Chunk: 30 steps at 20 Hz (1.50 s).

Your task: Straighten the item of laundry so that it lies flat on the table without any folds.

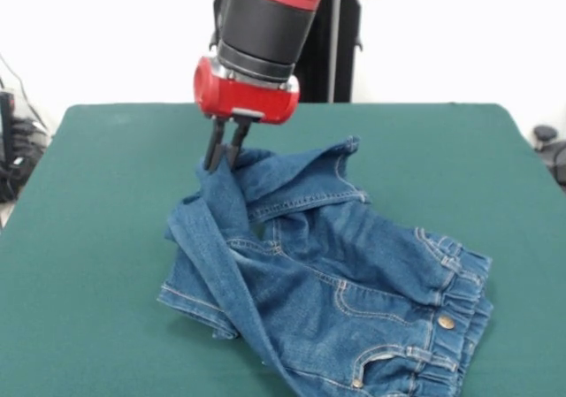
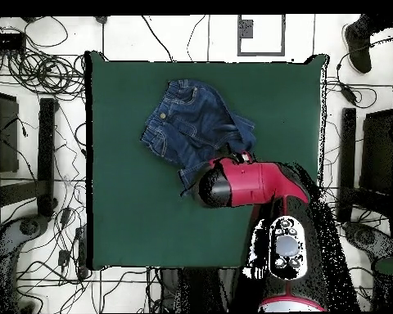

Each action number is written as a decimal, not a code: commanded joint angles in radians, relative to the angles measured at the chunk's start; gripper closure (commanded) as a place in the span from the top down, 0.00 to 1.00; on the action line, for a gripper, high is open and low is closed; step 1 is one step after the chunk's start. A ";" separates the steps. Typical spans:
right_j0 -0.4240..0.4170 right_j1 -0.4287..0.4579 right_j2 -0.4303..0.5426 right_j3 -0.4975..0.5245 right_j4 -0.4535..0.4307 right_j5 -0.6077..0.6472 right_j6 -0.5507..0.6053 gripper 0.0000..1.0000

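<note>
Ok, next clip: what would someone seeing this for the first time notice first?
The red and black arm coming down from above stands out first, its tool shut on a raised peak of cloth at the far edge of the jeans. The jeans lie crumpled on the green table, one leg folded over the rest, the gathered waistband with its metal button toward the front view's lower right corner.

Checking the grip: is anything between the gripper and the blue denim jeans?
Nothing: front view shows the gripper pinching a raised fold of the jeans.
</note>
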 commanded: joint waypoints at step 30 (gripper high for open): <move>-0.232 -0.129 0.418 0.253 0.037 -0.188 0.143 0.00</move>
